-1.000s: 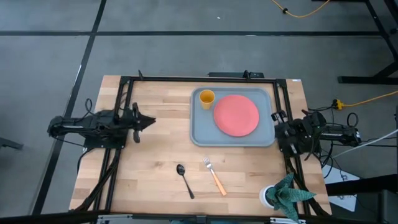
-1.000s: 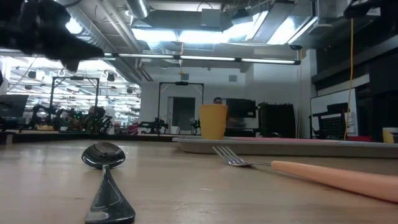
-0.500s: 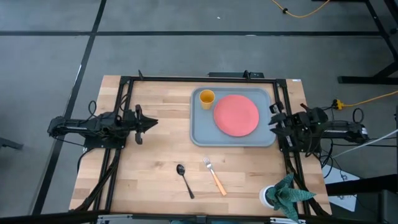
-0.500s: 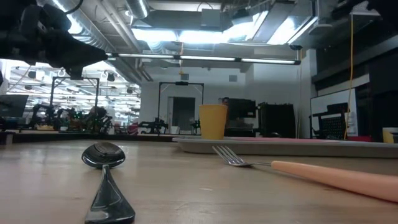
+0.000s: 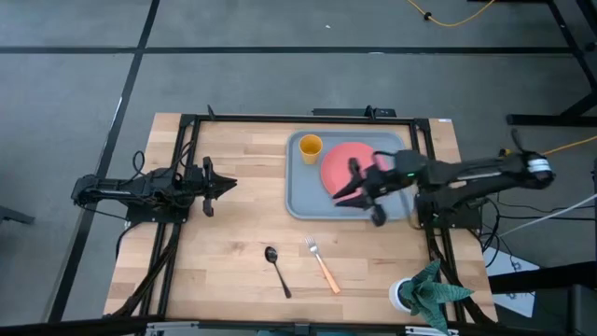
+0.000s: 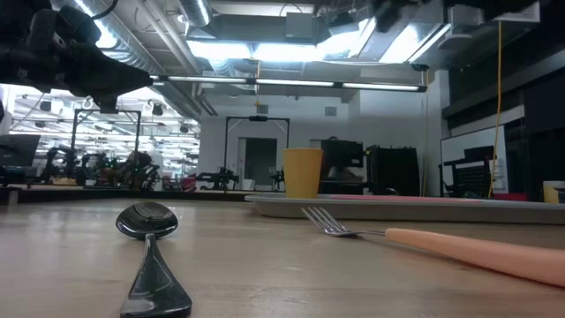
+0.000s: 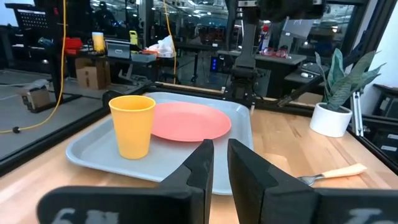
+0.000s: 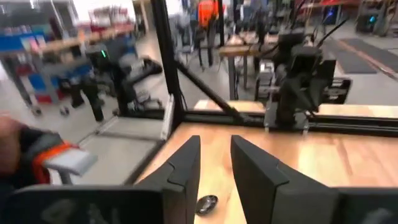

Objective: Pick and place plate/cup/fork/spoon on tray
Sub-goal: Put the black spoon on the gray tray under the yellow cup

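Observation:
The grey-blue tray (image 5: 303, 191) lies at the table's far right. The coral-red plate (image 5: 345, 159) and the yellow-orange cup (image 5: 310, 146) stand on it. The dark spoon (image 5: 276, 269) and the orange-handled fork (image 5: 321, 262) lie flat on the wood near the front edge. My right gripper (image 5: 338, 193) hangs above the tray over the plate's near edge, pointing toward the table's left, its fingers a narrow gap apart and empty (image 8: 216, 155). My left gripper (image 5: 230, 185) waits at the table's left, open a slight gap and empty (image 7: 221, 155).
A potted plant (image 5: 429, 289) stands at the table's near right corner. A black frame (image 5: 280, 119) runs along the table's edges. Bare wood lies between the left arm and the tray and around the spoon and fork.
My right arm has swung from the table's right edge toward the left and now reaches over the tray and plate, well above them. The plate, cup, fork and spoon have not moved.

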Robot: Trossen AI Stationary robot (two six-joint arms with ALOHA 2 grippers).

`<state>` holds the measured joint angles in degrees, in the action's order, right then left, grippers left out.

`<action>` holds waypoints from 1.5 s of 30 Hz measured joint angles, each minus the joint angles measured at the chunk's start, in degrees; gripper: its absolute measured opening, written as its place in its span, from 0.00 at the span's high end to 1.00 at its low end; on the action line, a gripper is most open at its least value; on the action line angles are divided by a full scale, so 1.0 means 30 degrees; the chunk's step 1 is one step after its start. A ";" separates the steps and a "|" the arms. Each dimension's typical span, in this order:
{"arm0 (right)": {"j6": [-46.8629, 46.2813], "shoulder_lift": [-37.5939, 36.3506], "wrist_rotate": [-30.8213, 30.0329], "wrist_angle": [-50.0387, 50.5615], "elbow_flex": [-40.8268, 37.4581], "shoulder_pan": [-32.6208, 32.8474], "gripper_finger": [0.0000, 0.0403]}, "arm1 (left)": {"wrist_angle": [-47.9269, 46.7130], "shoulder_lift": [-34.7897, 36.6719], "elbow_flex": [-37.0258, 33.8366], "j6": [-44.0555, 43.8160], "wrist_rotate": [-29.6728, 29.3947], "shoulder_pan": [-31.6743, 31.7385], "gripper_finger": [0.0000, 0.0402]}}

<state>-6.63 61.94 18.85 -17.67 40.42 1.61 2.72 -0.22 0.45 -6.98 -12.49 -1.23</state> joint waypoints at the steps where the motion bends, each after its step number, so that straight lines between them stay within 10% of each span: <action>1: 0.0319 0.1015 -0.0182 -0.0037 0.0558 0.0180 0.77 | 0.0000 0.0003 0.0000 0.0003 -0.0003 0.0000 0.90; 14: 0.0328 1.0806 -0.4311 0.1210 0.4314 0.1835 0.77 | -0.0022 -0.0004 0.0000 0.0015 -0.0007 0.0000 0.90; 24: 0.1430 1.1908 -0.4880 0.1262 0.6617 0.1919 0.56 | -0.0029 -0.0004 0.0000 0.0015 -0.0015 0.0000 0.90; 32: 0.2496 1.1601 -0.4208 0.2090 0.6654 0.1258 0.46 | -0.0029 -0.0004 0.0000 0.0015 -0.0022 0.0000 0.90; 45: -0.6235 1.1391 0.3094 -0.3146 0.6661 0.2741 0.46 | -0.0036 -0.0011 0.0000 0.0015 -0.0022 -0.0004 0.90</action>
<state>-25.34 96.12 28.13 -27.11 60.40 9.83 2.61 -0.25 0.45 -6.94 -12.56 -1.25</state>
